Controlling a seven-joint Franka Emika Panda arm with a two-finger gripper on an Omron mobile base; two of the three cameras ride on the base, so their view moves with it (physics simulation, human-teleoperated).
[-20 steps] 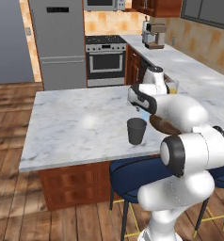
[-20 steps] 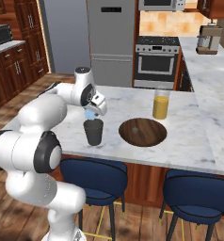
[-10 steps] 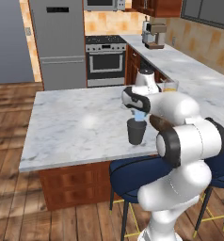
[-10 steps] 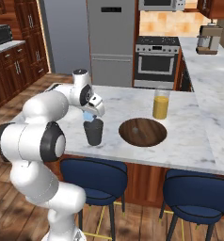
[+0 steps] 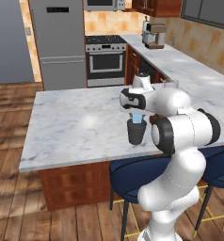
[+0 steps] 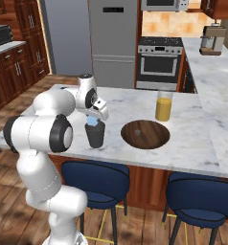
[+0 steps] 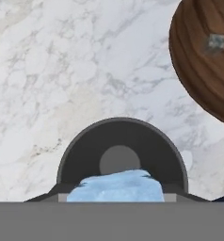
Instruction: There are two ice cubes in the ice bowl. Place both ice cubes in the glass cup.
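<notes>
It was a home kitchen: a steel fridge (image 5: pixel 62 42) and oven (image 5: pixel 107 61) stood upper centre, behind a marble island (image 5: pixel 76 127).

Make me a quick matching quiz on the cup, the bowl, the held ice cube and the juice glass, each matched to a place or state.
1 dark grey glass cup
2 wide dark brown ice bowl
3 pale blue ice cube
4 clear glass of orange liquid

a holds one small cube
b behind the bowl
c right under the gripper
d held above the cup's mouth

Pairs: 1c, 2a, 3d, 4b
</notes>
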